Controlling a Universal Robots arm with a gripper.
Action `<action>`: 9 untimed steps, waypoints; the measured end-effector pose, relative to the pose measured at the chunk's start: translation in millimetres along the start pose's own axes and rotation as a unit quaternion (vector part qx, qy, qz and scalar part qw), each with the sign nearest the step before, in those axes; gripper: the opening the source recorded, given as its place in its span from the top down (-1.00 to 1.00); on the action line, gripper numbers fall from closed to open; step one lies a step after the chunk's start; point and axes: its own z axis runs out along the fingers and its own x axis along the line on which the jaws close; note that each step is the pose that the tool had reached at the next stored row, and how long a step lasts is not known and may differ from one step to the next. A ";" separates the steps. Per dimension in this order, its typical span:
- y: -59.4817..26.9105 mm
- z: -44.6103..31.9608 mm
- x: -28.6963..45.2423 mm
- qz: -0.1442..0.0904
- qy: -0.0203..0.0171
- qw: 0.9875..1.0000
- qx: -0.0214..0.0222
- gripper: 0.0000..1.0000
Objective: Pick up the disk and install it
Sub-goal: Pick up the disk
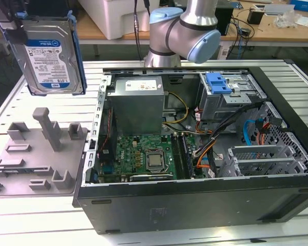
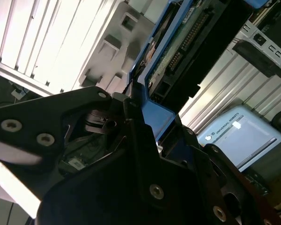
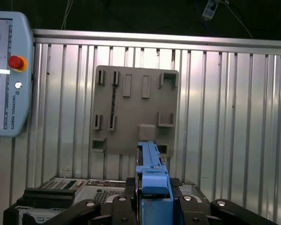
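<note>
Gripper (image 3: 152, 196) clamps the disk (image 1: 51, 51) by its blue edge; disk hangs upright above grey fixture (image 1: 38, 154).

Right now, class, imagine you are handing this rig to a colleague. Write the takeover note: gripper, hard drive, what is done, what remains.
The gripper is shut on the flat rectangular silver-metal, white-and-blue-labelled, blue-railed disk, clamping its blue edge.
The disk hangs in the air over the grey plastic fixture plate, at the exterior view's left, label towards that camera.
The open black computer case lies to the exterior view's right, with the metal drive cage inside.
Done: pick-up.
Left: the disk is not yet in the case.
</note>
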 end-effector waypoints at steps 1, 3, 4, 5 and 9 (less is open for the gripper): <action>-2.1 -0.6 0.5 0.000 0.000 1.000 -0.001 0.26; -6.3 -1.9 1.4 0.000 0.000 1.000 -0.002 0.26; -8.0 -2.4 1.8 0.000 0.000 1.000 -0.003 0.26; -10.4 -2.8 2.4 0.001 0.000 1.000 -0.004 0.26; -19.4 -3.0 7.1 0.001 0.000 1.000 -0.006 0.26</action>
